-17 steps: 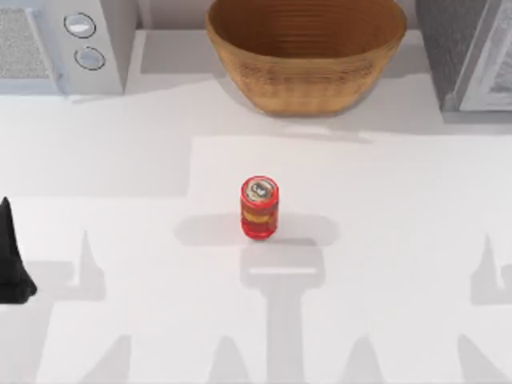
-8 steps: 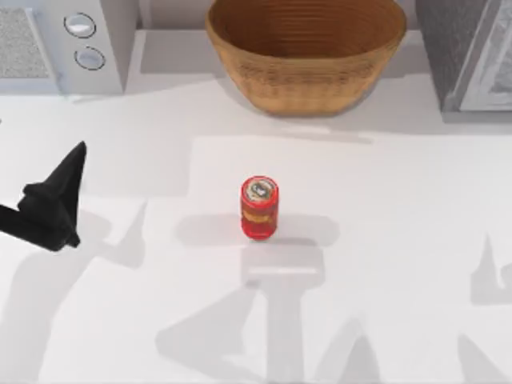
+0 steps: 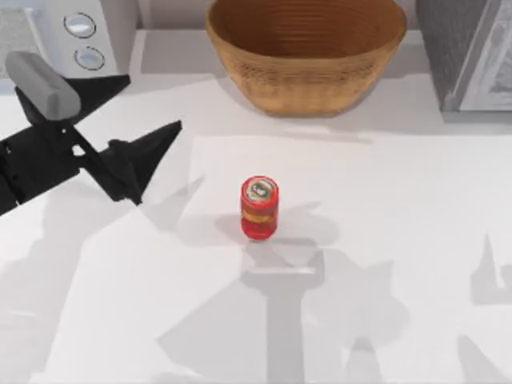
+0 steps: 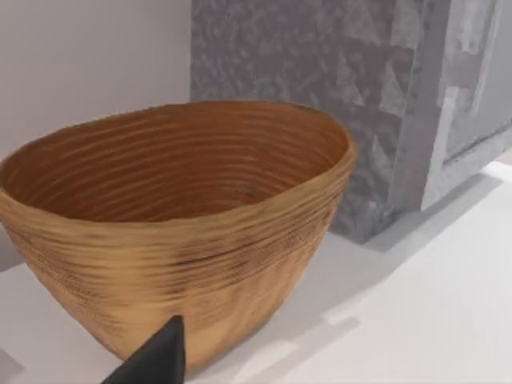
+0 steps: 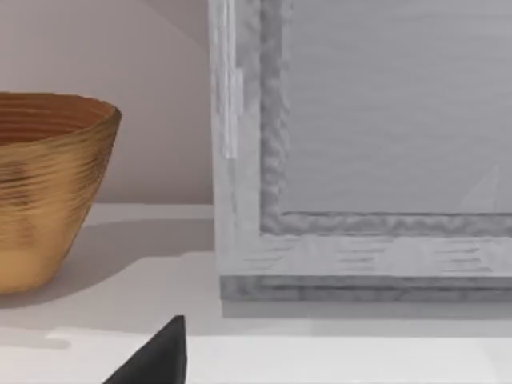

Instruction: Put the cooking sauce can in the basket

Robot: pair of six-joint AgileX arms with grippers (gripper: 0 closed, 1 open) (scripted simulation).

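Basket [image 3: 306, 56]: large round woven wicker bowl, tan-brown, at the upper centre of the top view, against the back wall. Wide rim, ribbed weave; the interior appears bare in both the top view and the left wrist view [image 4: 176, 208]. Likely rigid and steady enough to receive a dropped item.

Left gripper [image 3: 142, 120]: dark two-finger pincer at the middle left of the top view, fingers spread apart and holding nothing, tips pointing toward the centre. Well apart from the can.

Cooking sauce can [image 3: 259, 207]: small red cylinder with orange-yellow label band and silver-grey top, standing upright at the centre of the top view, below the basket and well apart from it. Judged stiff, smooth-walled and somewhat slippery, light to moderate in weight, not fragile. Best taken across the middle of the body at the label band, fingers on opposite sides, keeping it upright; a low or off-centre grip could tip it.

Right gripper [image 5: 156, 356]: a dark fingertip shows in the right wrist view; whether the fingers are apart or together cannot be told. Parked.
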